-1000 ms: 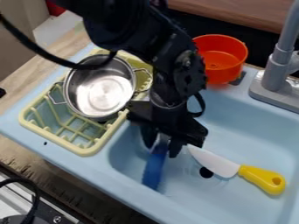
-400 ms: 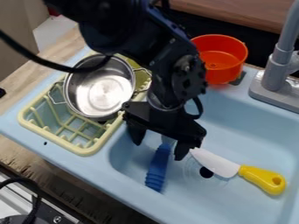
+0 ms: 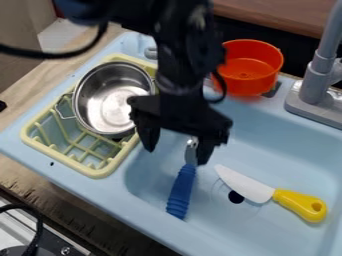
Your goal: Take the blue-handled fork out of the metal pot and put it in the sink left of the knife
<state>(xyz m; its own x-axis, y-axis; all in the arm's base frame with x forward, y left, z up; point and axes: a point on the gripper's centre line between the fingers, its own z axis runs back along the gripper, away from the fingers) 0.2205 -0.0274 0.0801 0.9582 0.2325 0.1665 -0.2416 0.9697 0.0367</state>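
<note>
Black and blurred, the gripper [image 3: 175, 156] is hanging over the left part of the light-blue sink [image 3: 294, 142], its two fingers spreading wide apart and gripping nothing. Just below it, a blue-handled utensil [image 3: 180, 192] is lying in the basin; its metal end is showing between the fingers, closer to the one on the view's right, while its ribbed handle is pointing away from the gripper toward the view's bottom edge. Whether that finger is touching the metal, I cannot tell.

Below and to the right of the gripper, a toy knife [image 3: 247, 185] is resting in the sink, its white blade pointing up toward the gripper and its yellow handle slanting away. Beside the blade, a dark drain hole [image 3: 236, 197] is showing. To the gripper's left, a pale-yellow dish rack [image 3: 100, 171] is standing on the sink's edge and holding a shiny metal pot [image 3: 113, 107], which is leaning at a tilt. Above the gripper and to its right, an orange-red round container [image 3: 250, 82] is sitting at the sink's back edge, opening upward. Farther right, a grey faucet [image 3: 316, 85] is rising beside it. Well behind the gripper, a brown wooden surface [image 3: 280, 15] is running along the view's top edge.
</note>
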